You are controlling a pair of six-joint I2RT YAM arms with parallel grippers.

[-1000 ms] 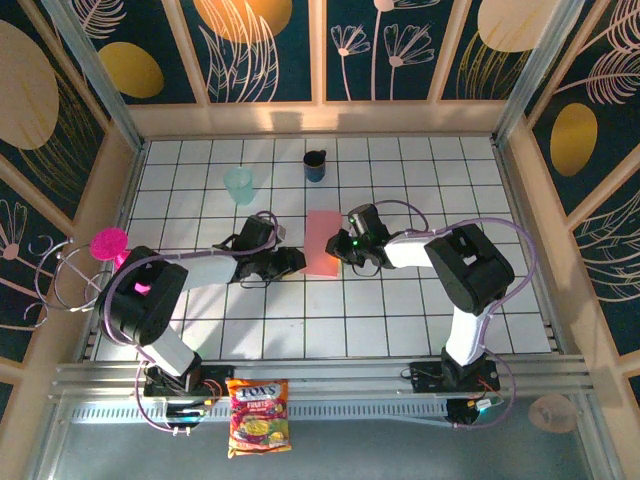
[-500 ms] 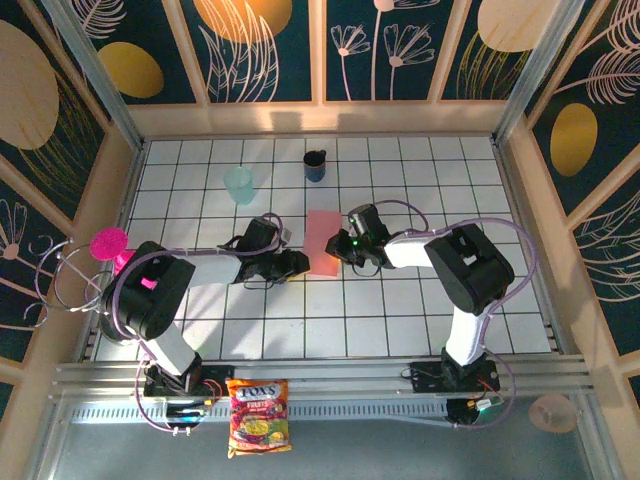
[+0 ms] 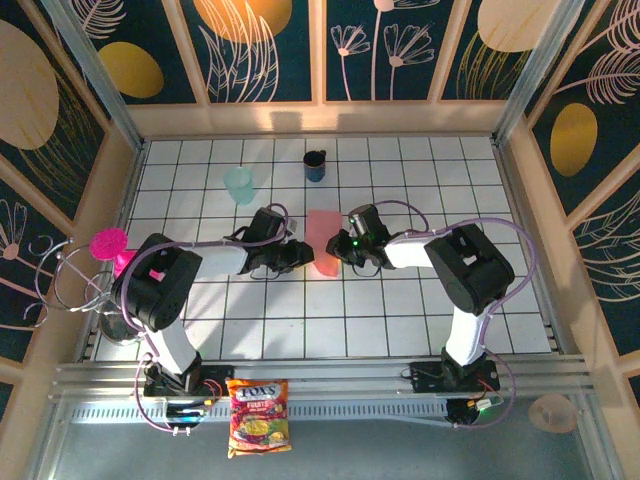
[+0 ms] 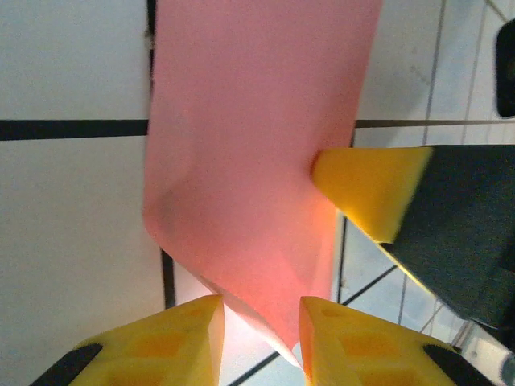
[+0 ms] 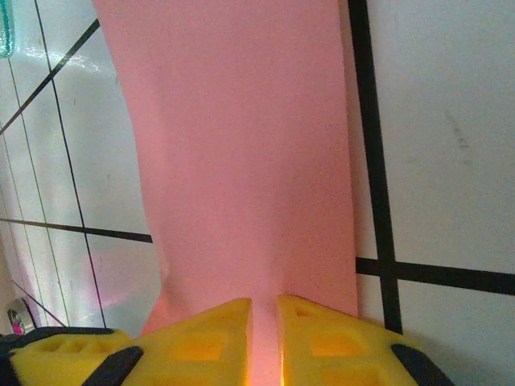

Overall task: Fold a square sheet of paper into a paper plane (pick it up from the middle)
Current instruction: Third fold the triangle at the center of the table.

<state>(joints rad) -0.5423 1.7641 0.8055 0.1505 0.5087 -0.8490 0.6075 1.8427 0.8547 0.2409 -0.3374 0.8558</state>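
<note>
Pinching the pink paper [image 3: 322, 235] at 3 o'clock, the right gripper [image 5: 264, 310] is clamped on it. The left gripper [image 4: 259, 310], at 8 o'clock, is spread apart around a corner.

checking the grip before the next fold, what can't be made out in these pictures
Left wrist view: the far end of the paper; it runs off the top.
Right wrist view: the paper's near edge, behind the right gripper; its far edge runs off the top.
Top external view: how both grippers meet the paper; too small and dark.
</note>
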